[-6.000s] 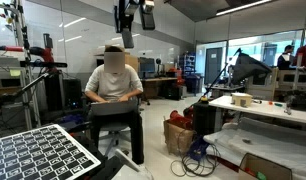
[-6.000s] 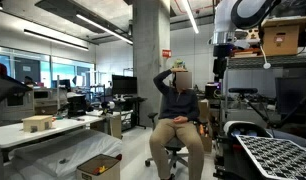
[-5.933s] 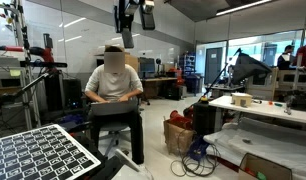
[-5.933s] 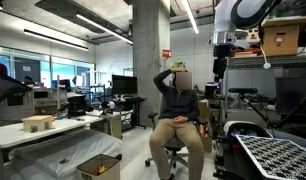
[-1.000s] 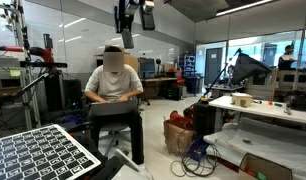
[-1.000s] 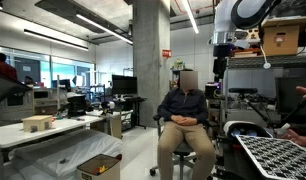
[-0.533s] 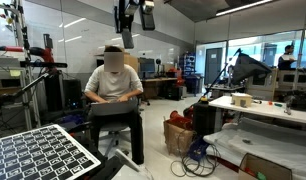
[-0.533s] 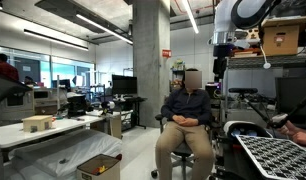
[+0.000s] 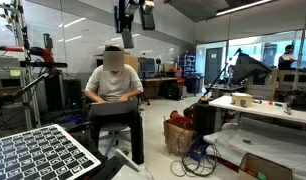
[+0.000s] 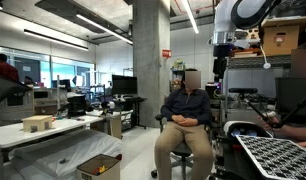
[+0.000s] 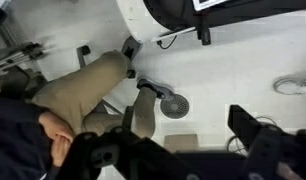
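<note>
Hangs high with gripper [image 9: 125, 40] spread wide, gripping nothing; looks straight down in the wrist view on seated person [image 11: 88, 85]; checkerboard [image 9: 38, 150] well apart; calls for slow moves, clear of the head.

The premises were a robotics laboratory in an open industrial hall. A robot arm [image 10: 236, 25] hung near a black-and-white calibration board [image 9: 38, 152]. A bare concrete column [image 10: 148, 60] rose to an exposed ceiling with strip lights [image 10: 190, 15]. Glass partitions [image 9: 215, 55] divided the floor. Benches carried monitors [image 10: 121, 86], and a metal rack [image 9: 15, 60] held equipment. White worktables [image 9: 263, 105] stood nearby, with loose cables [image 9: 198, 160] on the floor. A person [image 9: 115, 85] sat on a wheeled chair [image 10: 173, 152].
</note>
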### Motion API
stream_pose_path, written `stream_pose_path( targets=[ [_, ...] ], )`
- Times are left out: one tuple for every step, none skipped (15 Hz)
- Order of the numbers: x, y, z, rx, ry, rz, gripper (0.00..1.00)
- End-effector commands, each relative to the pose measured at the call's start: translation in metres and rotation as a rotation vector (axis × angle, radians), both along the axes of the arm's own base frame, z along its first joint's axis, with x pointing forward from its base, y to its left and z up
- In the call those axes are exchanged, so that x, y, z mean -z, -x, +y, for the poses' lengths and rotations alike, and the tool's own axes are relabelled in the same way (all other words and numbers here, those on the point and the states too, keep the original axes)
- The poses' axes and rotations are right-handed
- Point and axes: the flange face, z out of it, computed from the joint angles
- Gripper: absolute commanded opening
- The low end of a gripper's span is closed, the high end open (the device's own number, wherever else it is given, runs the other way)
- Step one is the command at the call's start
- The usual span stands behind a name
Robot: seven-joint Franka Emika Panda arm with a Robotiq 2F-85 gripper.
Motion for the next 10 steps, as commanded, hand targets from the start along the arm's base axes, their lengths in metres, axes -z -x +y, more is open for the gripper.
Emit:
stream_pose_path(
  targets=[
    [-0.001, 0.0, 0.0, 0.0, 0.0, 0.001, 1.0],
    [-0.001, 0.0, 0.0, 0.0, 0.0, 0.001, 1.0],
    [0.0, 0.001, -0.001, 0.008, 0.007, 0.003, 1.0],
    [0.0, 0.001, 0.0, 0.004, 0.002, 0.005, 1.0],
    [0.001, 0.001, 0.0, 0.008, 0.01, 0.0, 1.0],
    [0.001, 0.0, 0.002, 0.004, 0.006, -0.001, 1.0],
    [0.001, -0.001, 0.003, -0.004, 0.007, -0.009, 1.0],
    [-0.001, -0.002, 0.005, -0.009, 0.009, -0.01, 1.0],
    [-0.001, -0.004, 0.007, -0.012, 0.008, -0.014, 1.0],
    [-0.001, -0.006, 0.01, -0.024, 0.011, -0.017, 1.0]
  ],
)
